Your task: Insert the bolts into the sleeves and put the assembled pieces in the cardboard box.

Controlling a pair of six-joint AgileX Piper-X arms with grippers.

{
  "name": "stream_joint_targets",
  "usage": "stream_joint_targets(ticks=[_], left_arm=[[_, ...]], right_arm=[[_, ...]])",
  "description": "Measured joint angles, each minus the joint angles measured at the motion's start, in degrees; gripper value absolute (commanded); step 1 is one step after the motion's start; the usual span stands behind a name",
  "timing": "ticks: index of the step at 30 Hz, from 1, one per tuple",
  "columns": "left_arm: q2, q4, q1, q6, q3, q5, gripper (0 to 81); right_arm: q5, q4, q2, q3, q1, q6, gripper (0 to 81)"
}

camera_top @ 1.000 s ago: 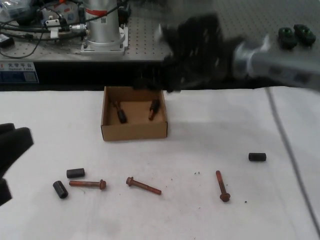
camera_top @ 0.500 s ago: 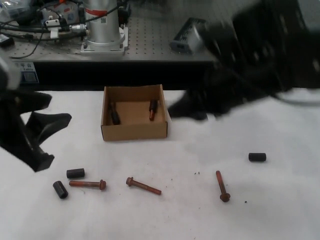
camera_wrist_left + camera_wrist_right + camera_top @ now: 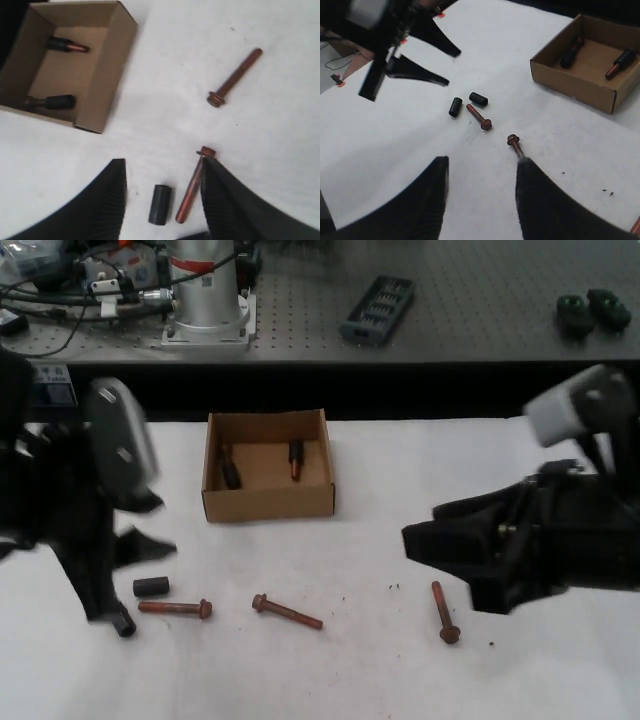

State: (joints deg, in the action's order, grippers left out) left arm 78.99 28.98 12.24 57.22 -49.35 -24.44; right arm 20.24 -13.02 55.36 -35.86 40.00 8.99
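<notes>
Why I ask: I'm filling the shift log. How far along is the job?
Done: two assembled pieces in the cardboard box. In hand: nothing; left gripper and right gripper are open. Left: three loose bolts and two visible sleeves.

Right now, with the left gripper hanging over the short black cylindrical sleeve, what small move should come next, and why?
Probably lower the left gripper straight down onto the short black cylindrical sleeve. It lies between the open jaws, with the rusty copper-coloured bolt close beside it, so close carefully.
</notes>
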Motion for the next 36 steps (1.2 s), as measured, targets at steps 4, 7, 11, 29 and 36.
stream_joint_targets(ticks=[4,7,11,29,36], left_arm=[[6.01,3.58,4.75,6.69,-0.17,7.25,34.8],[8.79,4.09,5.91,8.20,-0.67,9.84,34.7],[14.59,5.47,6.23,10.04,-3.70,13.60,30.3],[26.24,16.61,6.13,19.99,-16.51,17.93,28.5],[28.03,18.25,6.13,20.78,-16.82,16.63,28.5]], right_arm=[[0.00,-0.49,-3.91,1.33,0.00,0.41,33.4],[0.00,-3.20,-5.98,1.95,0.00,0.54,33.4],[0.34,-9.71,-8.12,2.00,0.00,0.85,33.4],[0.54,-12.38,-10.81,2.10,0.00,0.85,33.4],[0.54,-12.38,-10.81,2.10,0.00,0.85,33.4]])
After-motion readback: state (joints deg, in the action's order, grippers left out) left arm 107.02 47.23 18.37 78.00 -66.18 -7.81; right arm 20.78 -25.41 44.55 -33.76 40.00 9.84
